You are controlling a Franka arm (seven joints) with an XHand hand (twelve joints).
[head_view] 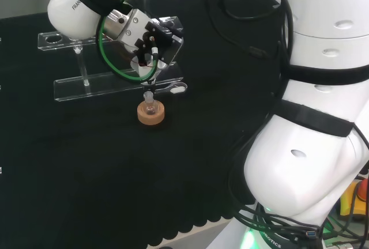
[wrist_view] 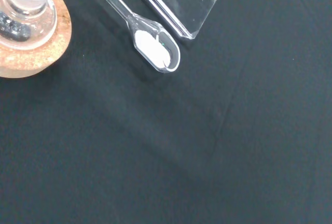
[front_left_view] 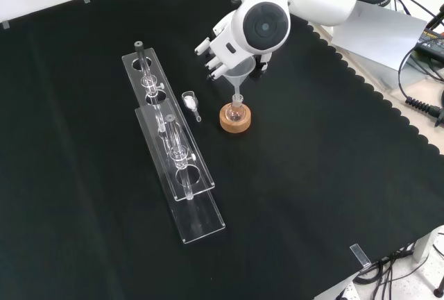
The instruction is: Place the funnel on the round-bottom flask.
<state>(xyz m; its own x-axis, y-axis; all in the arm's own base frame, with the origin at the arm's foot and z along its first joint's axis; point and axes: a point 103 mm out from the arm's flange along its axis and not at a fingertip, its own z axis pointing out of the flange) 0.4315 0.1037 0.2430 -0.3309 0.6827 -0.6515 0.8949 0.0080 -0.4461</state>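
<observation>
A small clear round-bottom flask (front_left_view: 234, 111) stands on a cork ring (front_left_view: 235, 122) near the middle of the cloth. A clear funnel (front_left_view: 238, 76) hangs upright right over it, its thin stem reaching down to the flask's neck. The hand (front_left_view: 216, 51) is curled round the funnel's cone from above. In the head view the hand (head_view: 149, 40) holds the funnel (head_view: 146, 70) above the flask (head_view: 150, 106) and cork ring (head_view: 151, 116). The wrist view has the flask's neck (wrist_view: 25, 7) and the cork ring (wrist_view: 49, 45) close by. I cannot tell whether the funnel rests on the neck.
A clear scoop (front_left_view: 191, 103) with white powder lies on the cloth between the flask and a long clear two-tier tube rack (front_left_view: 173, 148). The scoop (wrist_view: 151, 46) and a rack corner (wrist_view: 193, 3) are seen in the wrist view. The arm's white links (head_view: 311, 105) stand at the head view's right.
</observation>
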